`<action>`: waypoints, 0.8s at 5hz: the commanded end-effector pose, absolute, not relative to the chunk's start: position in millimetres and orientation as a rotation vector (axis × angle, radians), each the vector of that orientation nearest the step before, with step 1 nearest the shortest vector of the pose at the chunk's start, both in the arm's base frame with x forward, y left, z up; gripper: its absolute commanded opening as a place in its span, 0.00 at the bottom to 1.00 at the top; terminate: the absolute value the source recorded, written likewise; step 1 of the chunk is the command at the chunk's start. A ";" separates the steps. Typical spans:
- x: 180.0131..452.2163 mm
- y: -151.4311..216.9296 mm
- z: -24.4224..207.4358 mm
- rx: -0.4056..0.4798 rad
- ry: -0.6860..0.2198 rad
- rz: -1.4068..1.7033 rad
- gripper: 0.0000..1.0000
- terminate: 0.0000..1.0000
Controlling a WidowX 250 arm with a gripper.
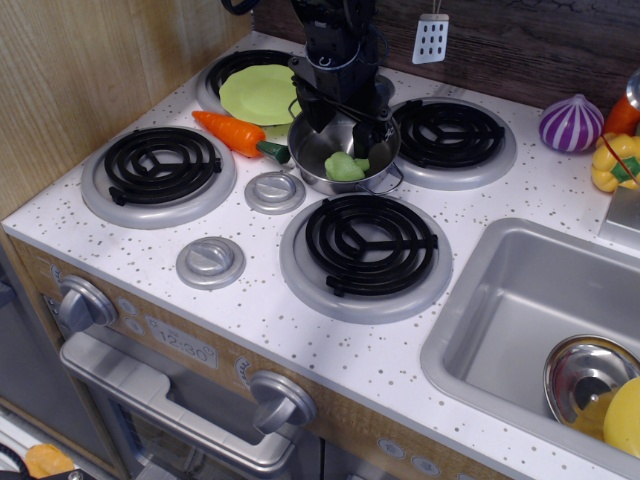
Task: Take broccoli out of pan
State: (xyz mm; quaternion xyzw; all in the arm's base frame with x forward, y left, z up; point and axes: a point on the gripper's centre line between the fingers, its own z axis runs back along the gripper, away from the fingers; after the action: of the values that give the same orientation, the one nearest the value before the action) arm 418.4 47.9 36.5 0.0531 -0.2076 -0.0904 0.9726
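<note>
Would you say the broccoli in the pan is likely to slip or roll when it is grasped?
The broccoli looks like smooth, lumpy plastic, so it may slip between the jaws. Its rounded shape could let it roll inside the shiny pan. It is probably light.

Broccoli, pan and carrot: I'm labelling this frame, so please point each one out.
broccoli (345,167), observation image, on its bumpy top.
pan (306,150), observation image, on the bare inner wall at left.
carrot (228,132), observation image, on the orange body.
</note>
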 end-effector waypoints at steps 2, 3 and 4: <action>420.3 43.4 67.0 0.130 -0.464 -0.176 1.00 0.00; 416.1 43.6 56.9 0.120 -0.459 -0.177 1.00 0.00; 415.0 50.8 49.0 0.130 -0.459 -0.181 1.00 0.00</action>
State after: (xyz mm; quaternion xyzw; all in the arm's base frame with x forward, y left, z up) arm 410.4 49.1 25.9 0.0580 -0.2047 -0.0856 0.9733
